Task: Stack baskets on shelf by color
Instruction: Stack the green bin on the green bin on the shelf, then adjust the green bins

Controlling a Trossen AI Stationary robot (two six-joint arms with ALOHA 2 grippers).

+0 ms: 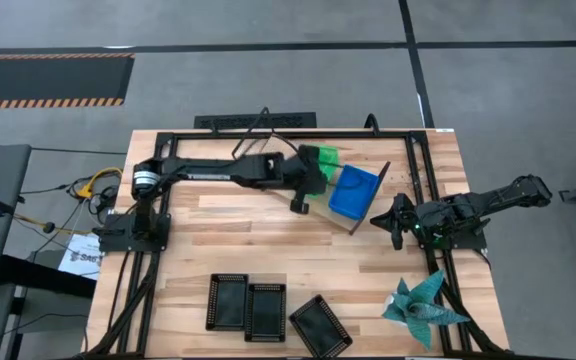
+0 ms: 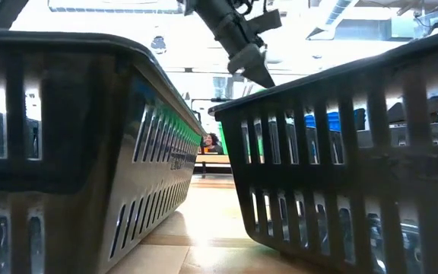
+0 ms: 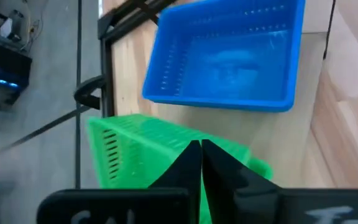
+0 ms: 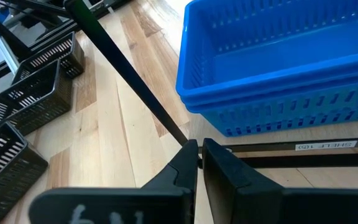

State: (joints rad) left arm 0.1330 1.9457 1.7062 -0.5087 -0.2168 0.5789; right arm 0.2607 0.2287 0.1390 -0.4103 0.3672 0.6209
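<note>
A bright green basket (image 1: 325, 158) (image 3: 135, 155) lies at the far middle of the table, left of the blue baskets. A stack of blue baskets (image 1: 353, 190) (image 3: 229, 56) rests on the shelf's board. My left gripper (image 1: 308, 185) (image 3: 201, 149) reaches in from the left, shut, its tips right at the green basket. My right gripper (image 1: 388, 218) (image 4: 199, 149) waits at the shelf's right end, open a little. Three black baskets (image 1: 265, 310) lie at the near edge. My left gripper has its shut fingertips (image 3: 191, 155) slanting down over the green basket's upper side (image 3: 166, 140). I cannot tell whether they touch it or have any of it between them.
A teal spiky star (image 1: 423, 305) lies at the near right. The shelf's black wire end frame (image 4: 129, 74) runs close past my right gripper. Two black baskets (image 2: 67, 152) (image 2: 356, 167) fill the low view. Black frame rails (image 1: 268, 135) border the table's far side.
</note>
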